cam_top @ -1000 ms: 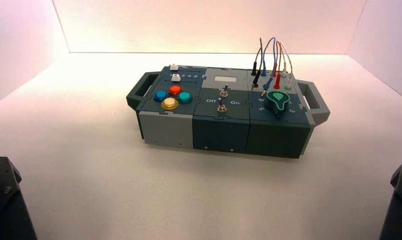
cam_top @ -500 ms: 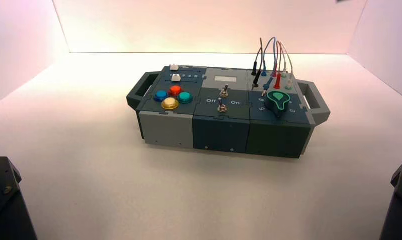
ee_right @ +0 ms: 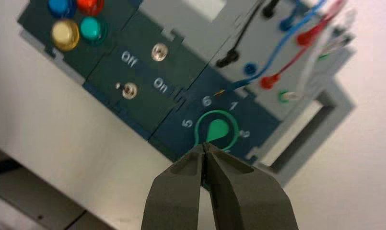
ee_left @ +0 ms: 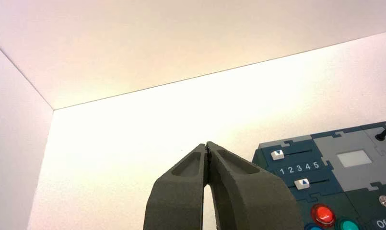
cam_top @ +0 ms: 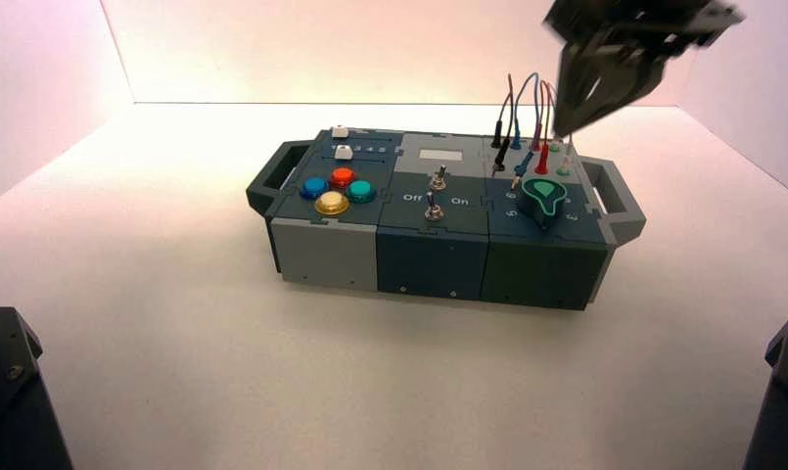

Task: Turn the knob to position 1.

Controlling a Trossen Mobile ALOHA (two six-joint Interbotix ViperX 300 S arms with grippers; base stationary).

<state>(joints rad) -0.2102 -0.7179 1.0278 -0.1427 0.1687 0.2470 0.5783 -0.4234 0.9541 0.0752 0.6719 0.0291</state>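
Where the high view blurs the right gripper (cam_top: 563, 129), right wrist shows it shut

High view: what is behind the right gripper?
The back wall shows around the right gripper, and a lower stretch of the white wire shows beside its tip. Part of that wall and the wire's upper stretch are covered.

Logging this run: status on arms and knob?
Right gripper shut, above box near green knob. Left gripper shut, idle left of box. Nothing gripped.
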